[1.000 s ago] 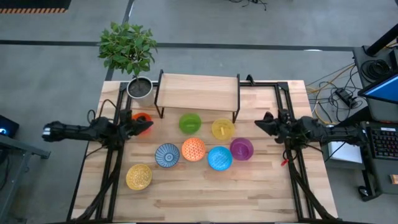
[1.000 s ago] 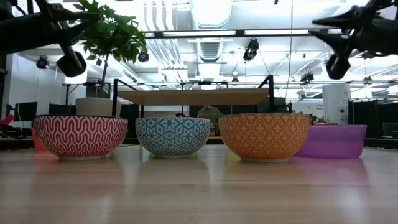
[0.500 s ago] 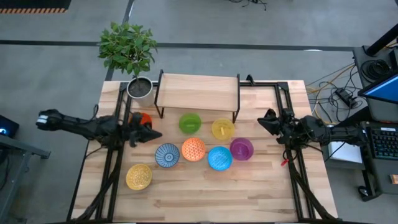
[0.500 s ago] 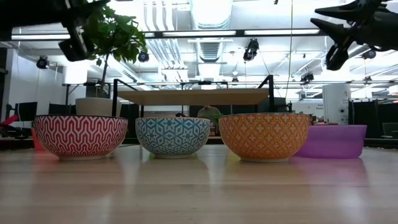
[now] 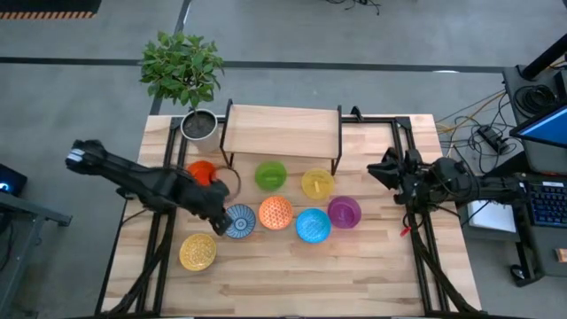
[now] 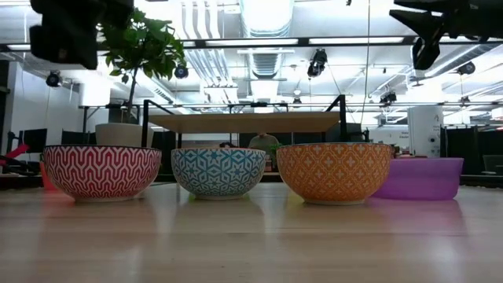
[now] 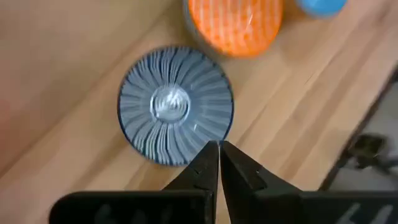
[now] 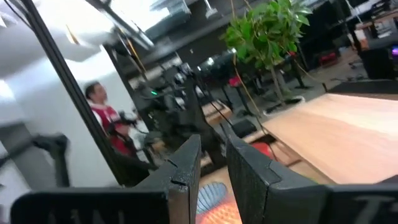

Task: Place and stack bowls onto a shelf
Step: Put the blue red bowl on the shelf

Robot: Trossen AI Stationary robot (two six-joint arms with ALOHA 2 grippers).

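You see the wooden surface [image 5: 354, 275] with the shelf [image 5: 282, 130] standing at its far edge, and no bowl is on the shelf. All other places I give from this shelf. Just beside its left end stands the plant pot [image 5: 199, 125].

In front of the shelf, the nearest row holds the red-orange bowl [image 5: 202, 172], the green bowl [image 5: 270, 175] and the yellow bowl [image 5: 317, 184]. Farther out from the shelf lie the blue-white patterned bowl [image 5: 238, 221], the orange patterned bowl [image 5: 275, 213], the bright blue bowl [image 5: 312, 225] and the purple bowl [image 5: 344, 212]. The yellow speckled bowl [image 5: 198, 252] is the farthest from it, on the left side.

Your left claw [image 7: 217, 149] hangs over the near rim of the blue-white patterned bowl, with its fingers together and holding nothing. Your right claw [image 5: 379, 168] waits beyond the right end of the shelf, raised above the surface, with its fingers a little apart and empty.
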